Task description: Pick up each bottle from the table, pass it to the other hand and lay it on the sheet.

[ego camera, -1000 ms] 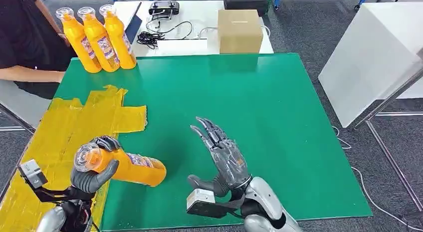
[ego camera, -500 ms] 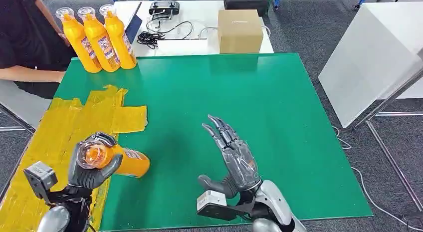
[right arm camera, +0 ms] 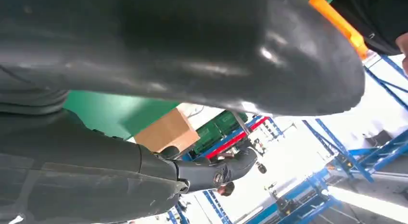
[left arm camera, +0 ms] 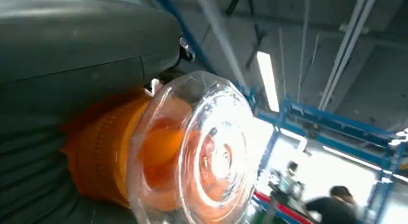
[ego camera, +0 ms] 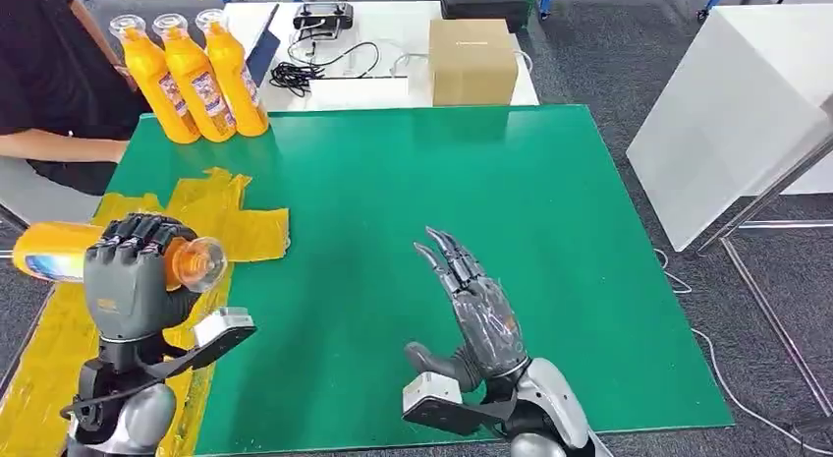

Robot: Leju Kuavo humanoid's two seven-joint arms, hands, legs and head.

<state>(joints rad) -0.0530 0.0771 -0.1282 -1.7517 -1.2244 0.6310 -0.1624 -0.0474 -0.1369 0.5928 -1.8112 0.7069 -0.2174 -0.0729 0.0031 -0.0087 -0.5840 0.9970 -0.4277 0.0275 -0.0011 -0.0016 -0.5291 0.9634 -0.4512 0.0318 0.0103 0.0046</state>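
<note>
Bottle looks like full orange plastic, so fairly heavy, stiff and slick; best held round the body near the neck. Left hand grips it sideways, raised above the yellow sheet on the bench. Right hand is upright, fingers spread, holding nothing.

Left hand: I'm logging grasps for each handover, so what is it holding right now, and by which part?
The left hand grips an orange bottle lying sideways, its fingers wrapped around the neck end just behind the clear cap. The right hand holds nothing.
</note>
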